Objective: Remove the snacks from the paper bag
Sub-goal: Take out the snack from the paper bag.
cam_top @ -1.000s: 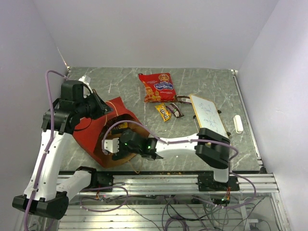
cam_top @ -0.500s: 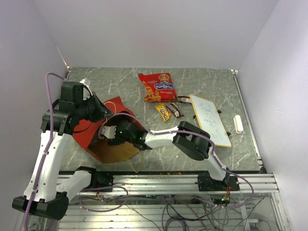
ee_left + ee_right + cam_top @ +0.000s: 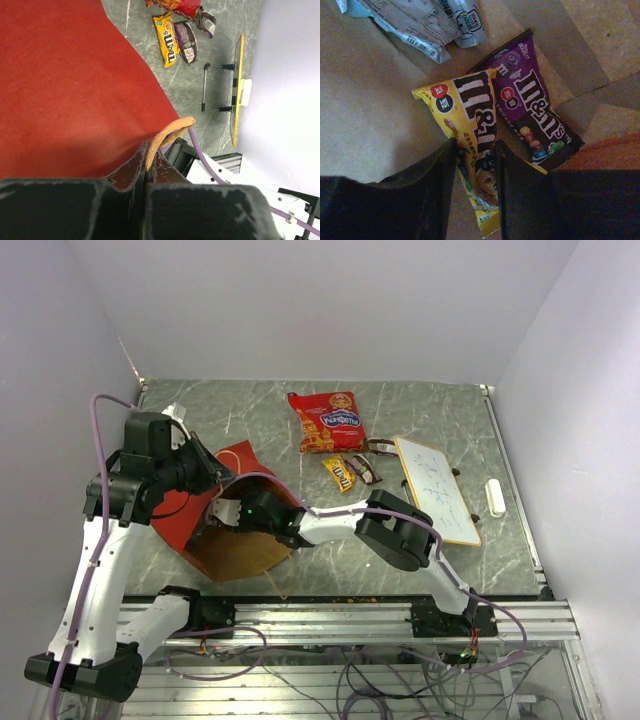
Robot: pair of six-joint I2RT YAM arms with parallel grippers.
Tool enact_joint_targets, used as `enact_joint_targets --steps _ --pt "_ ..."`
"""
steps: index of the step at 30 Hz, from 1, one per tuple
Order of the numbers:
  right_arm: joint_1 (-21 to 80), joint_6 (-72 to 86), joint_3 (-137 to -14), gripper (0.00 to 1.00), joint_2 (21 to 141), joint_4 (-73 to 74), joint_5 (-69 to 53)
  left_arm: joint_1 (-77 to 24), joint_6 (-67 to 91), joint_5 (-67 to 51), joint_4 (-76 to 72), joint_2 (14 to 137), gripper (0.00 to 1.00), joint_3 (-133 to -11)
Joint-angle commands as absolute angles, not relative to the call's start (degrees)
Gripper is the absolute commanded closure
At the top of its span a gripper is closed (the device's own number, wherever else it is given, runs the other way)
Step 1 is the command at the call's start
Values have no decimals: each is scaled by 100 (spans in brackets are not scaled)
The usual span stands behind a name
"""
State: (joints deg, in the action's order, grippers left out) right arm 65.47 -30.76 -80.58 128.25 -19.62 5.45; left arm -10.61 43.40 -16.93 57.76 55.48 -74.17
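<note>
One yellow packet (image 3: 469, 120) lengthwise in right pincer's (image 3: 475, 148) pinch; left pincer (image 3: 150, 156) gripping paper bag (image 3: 65, 90).

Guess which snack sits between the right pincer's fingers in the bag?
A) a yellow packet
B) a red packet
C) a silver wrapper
A: inside the bag, the right pincer has the yellow packet between its fingers, with a purple packet beside it.

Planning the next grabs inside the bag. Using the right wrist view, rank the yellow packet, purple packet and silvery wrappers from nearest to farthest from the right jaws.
1. Yellow packet: between the jaws of the right gripper.
2. Purple packet: right beside it, on the right.
3. Silvery wrappers: top left, farthest.
</note>
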Motion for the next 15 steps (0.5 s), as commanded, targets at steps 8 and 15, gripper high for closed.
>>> enact_joint_targets --steps 8,15 --pt "6505 -2546 -8235 85 12265 -878 15 -1072 4366 -1707 5790 5300 93 -7238" --pt "6671 -1947 -7503 90 11286 -440 -251 -1072 4313 -1625 5657 5291 93 -7128"
